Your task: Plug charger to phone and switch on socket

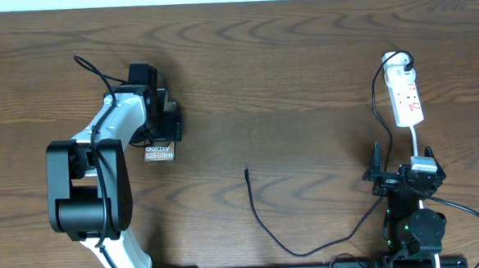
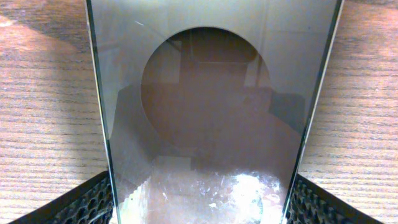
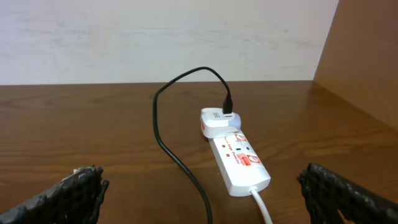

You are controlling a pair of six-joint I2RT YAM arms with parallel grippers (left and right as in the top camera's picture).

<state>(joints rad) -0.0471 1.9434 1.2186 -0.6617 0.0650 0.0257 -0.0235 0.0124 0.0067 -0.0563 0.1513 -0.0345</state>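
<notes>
Phone (image 2: pixel 205 124) lies between left tool (image 2: pixel 200 202) pads; cannot tell if clamped; right tool (image 3: pixel 199 193) apart, socket (image 3: pixel 239 162) ahead.

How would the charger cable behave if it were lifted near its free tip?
Probably floppy: the charger is thin and lies in loose curves, so the tip would likely droop. It looks light. Its far end is plugged in at the socket, so a long pull may drag that.

Grained wooden table (image 1: pixel 302 65), glossy phone (image 2: pixel 211 124)
The phone's face is mirror-smooth and reflective; the socket (image 3: pixel 239 163) is smooth white plastic
</notes>
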